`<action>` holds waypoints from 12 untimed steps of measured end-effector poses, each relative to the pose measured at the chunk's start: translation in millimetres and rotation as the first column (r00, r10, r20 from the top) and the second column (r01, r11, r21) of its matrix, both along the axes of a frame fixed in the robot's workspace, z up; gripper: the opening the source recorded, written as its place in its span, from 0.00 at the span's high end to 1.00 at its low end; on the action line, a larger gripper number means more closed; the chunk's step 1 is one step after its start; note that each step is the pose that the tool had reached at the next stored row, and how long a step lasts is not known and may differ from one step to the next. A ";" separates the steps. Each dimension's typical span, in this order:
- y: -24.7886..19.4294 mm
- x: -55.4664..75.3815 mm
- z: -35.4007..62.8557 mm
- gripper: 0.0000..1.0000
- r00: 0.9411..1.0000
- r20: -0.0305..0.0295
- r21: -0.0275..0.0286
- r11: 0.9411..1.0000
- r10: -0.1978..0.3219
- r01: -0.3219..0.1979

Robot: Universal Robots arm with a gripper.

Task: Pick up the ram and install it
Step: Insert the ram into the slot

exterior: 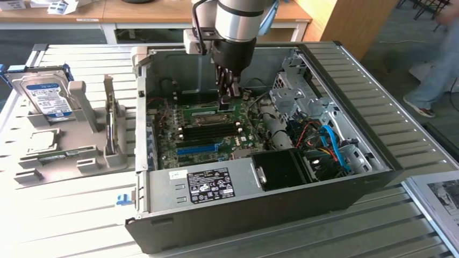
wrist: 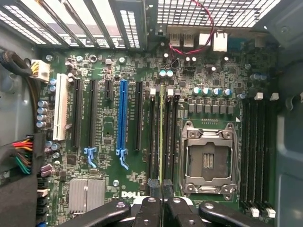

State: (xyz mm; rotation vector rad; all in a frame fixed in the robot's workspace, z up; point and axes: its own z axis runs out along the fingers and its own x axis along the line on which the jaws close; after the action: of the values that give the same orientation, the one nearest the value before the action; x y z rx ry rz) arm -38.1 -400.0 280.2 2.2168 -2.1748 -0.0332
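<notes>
In the wrist view the ram (wrist: 161, 132) appears edge-on as a thin green strip running out from between my fingers. My gripper (wrist: 161, 190) is shut on it. The stick hangs in line with the black memory slots (wrist: 152, 137) beside the open processor socket (wrist: 208, 158) on the green motherboard (wrist: 104, 132). Whether the stick touches a slot I cannot tell. In the exterior view my gripper (exterior: 227, 101) reaches straight down into the open computer case (exterior: 373, 161), just above the board's middle.
On the exterior view's left a grey holder (exterior: 107, 134) carries a silver hard drive (exterior: 44, 97) and a small square processor chip (exterior: 42, 141). Cables (exterior: 330, 142) and a drive cage (exterior: 298, 91) crowd the case's right side. A person's leg (exterior: 437, 70) stands at far right.
</notes>
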 end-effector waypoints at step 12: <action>0.0 0.0 -17.2 0.88 1.000 0.000 0.000 1.000 0.000 0.000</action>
State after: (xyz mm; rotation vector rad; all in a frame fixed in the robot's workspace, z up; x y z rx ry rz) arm -38.1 -400.0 262.9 2.2168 -2.1747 -0.0333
